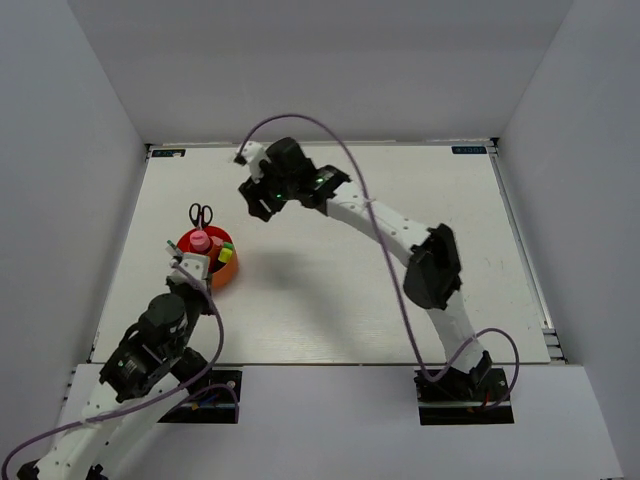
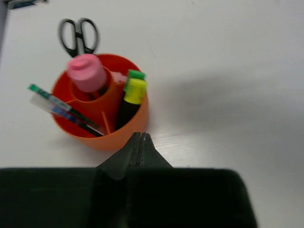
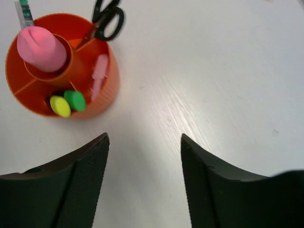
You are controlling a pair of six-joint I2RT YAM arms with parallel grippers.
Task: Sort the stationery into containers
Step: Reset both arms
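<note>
A round red-orange cup with inner dividers stands at the table's left. In it are a pink-topped item in the middle tube, black markers with a yellow cap and a green cap, a pink highlighter and slim pens. Black-handled scissors lean out over the far rim, blades hidden. My left gripper hangs shut and empty at the cup's near rim. My right gripper is open and empty, right of the cup.
White walls enclose the table on three sides. A purple cable loops over the right arm, and another trails from the left arm. Bare table lies right of the cup.
</note>
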